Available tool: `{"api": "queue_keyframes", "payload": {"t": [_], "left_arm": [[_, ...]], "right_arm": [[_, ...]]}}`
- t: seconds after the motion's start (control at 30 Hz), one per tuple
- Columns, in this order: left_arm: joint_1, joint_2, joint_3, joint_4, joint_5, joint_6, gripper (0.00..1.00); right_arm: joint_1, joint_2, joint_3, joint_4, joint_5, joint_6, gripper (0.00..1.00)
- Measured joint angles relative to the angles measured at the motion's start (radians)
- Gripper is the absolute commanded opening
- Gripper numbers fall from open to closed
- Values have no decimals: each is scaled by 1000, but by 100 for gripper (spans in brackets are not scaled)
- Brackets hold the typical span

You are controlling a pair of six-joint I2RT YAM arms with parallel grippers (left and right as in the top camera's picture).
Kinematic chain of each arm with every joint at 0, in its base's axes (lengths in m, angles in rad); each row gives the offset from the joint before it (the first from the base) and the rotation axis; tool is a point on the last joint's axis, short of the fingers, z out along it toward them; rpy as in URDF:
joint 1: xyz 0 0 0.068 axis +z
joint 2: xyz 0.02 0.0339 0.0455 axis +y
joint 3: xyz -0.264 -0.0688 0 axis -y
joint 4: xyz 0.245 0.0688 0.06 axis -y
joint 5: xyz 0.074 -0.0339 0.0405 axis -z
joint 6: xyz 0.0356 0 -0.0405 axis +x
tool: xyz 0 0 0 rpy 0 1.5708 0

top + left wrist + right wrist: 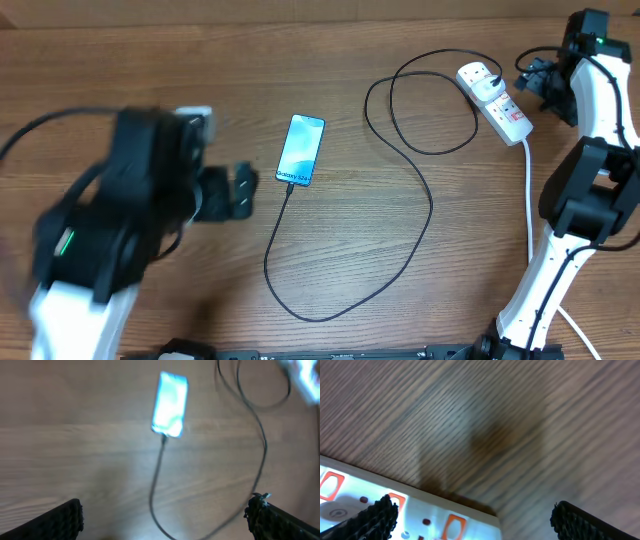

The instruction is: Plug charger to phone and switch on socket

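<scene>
The left claw (243, 190) hangs wide open and empty just beside the phone (302, 150). The phone lies on the surface with the charger (156, 482) tip seemingly seated in its near edge. That likely leaves the switch. Farther off, the right claw (529, 82), equally wide and empty, hovers beside the socket (497, 102) and needs to press down there.

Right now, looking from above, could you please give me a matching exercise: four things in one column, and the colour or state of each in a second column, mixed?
Things:
1. phone
2. charger
3. socket
4. left gripper

Colour or state:
A. white with red marks
B. open, holding nothing
C. black, long and looped
D. lit light-blue screen

Pairs: 1-D, 2-C, 3-A, 4-B
</scene>
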Motion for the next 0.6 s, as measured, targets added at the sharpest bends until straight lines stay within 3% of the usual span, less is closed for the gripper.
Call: {"api": "queue_keyframes", "payload": {"t": [0.2,0.6], "left_arm": [[0,-161,1,-1,-140,-13,100],[0,-151,1,-1,-189,-13,100]], "right_arm": [[0,10,0,12,-27,4,100],[0,43,0,13,-83,19,100]]}}
